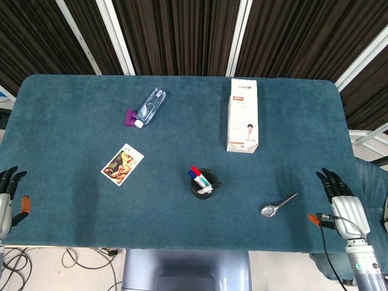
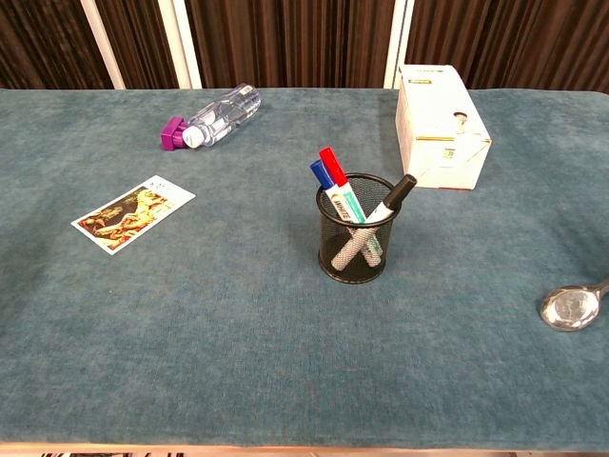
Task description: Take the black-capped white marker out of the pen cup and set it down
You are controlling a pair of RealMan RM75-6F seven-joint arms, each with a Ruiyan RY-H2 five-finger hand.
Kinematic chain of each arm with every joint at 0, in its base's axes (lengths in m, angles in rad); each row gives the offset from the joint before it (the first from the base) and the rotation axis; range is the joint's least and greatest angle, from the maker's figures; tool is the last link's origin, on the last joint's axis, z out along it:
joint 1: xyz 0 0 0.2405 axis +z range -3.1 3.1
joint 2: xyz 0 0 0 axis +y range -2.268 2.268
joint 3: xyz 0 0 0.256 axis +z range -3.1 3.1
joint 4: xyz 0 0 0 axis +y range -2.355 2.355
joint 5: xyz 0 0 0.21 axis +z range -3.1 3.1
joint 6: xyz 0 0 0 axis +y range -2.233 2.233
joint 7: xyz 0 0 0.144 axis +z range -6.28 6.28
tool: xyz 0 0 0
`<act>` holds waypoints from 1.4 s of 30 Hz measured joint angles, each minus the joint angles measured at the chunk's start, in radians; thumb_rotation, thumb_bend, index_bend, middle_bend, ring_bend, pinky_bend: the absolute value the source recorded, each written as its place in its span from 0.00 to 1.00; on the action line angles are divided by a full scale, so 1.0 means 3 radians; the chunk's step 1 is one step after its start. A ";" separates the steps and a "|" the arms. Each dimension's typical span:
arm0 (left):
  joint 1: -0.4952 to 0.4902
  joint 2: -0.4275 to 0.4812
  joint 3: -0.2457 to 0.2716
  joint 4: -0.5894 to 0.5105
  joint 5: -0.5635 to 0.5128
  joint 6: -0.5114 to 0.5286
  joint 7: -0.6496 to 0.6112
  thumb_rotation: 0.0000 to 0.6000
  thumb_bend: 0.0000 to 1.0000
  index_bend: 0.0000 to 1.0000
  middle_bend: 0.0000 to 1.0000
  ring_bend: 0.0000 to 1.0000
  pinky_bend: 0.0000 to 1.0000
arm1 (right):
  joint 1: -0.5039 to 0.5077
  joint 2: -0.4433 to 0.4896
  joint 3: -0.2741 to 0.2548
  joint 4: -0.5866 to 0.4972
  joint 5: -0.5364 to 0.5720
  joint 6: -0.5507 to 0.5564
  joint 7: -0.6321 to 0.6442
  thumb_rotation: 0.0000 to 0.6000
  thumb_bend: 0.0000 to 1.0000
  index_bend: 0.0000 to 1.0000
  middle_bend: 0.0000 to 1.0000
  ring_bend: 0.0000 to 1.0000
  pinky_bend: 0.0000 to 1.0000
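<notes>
Table (image 1: 73, 103): teal cloth top, spanning nearly the whole head view, dark slatted wall behind.

Carton (image 1: 243, 115): white box, lying flat at the far right of centre, printed face with a small figure turned up. In the chest view it sits behind and to the right of the cup, well apart from it.

Right hand (image 1: 339, 202): at the table's right near corner, just off the edge, fingers straight and spread, holding nothing. Seen in the head view only.

Left hand (image 1: 6, 197): at the table's left near edge, partly cut by the frame, fingers extended and apart, holding nothing. Seen in the head view only.

Bottle (image 2: 217, 118): clear plastic, on its side at the far left, white cap toward the near left.

Card (image 2: 133, 213): picture card, flat, left of the cup and slightly farther back, well apart from the bottle.

Cup (image 2: 353, 248): black mesh, upright, near the table's centre, holding three markers.

Spoon (image 1: 277, 205): metal, flat on the cloth, between cup and right hand, bowl toward the near side.

Black marker (image 2: 388, 202): white barrel, black cap, inside the cup, leaning right with its cap over the right rim.

Red marker (image 2: 336, 173) and blue marker (image 2: 324, 178): inside the cup, side by side, leaning left, caps above the rim.
</notes>
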 measured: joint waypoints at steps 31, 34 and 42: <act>-0.0003 0.0007 -0.0030 -0.0043 -0.0155 -0.0071 -0.0014 1.00 0.53 0.18 0.09 0.09 0.11 | 0.1467 0.0062 0.0264 -0.0259 0.0272 -0.1839 0.1540 1.00 0.31 0.38 0.00 0.00 0.18; -0.0004 0.0010 -0.0034 -0.0044 -0.0166 -0.0078 -0.0020 1.00 0.53 0.17 0.09 0.09 0.11 | 0.1529 -0.0041 0.0311 -0.0285 0.0387 -0.1876 0.1431 1.00 0.31 0.38 0.00 0.00 0.18; -0.0007 0.0011 -0.0037 -0.0048 -0.0181 -0.0087 -0.0025 1.00 0.53 0.17 0.09 0.09 0.11 | 0.1669 -0.0193 0.0371 -0.0330 0.0620 -0.2027 0.1199 1.00 0.36 0.38 0.00 0.00 0.18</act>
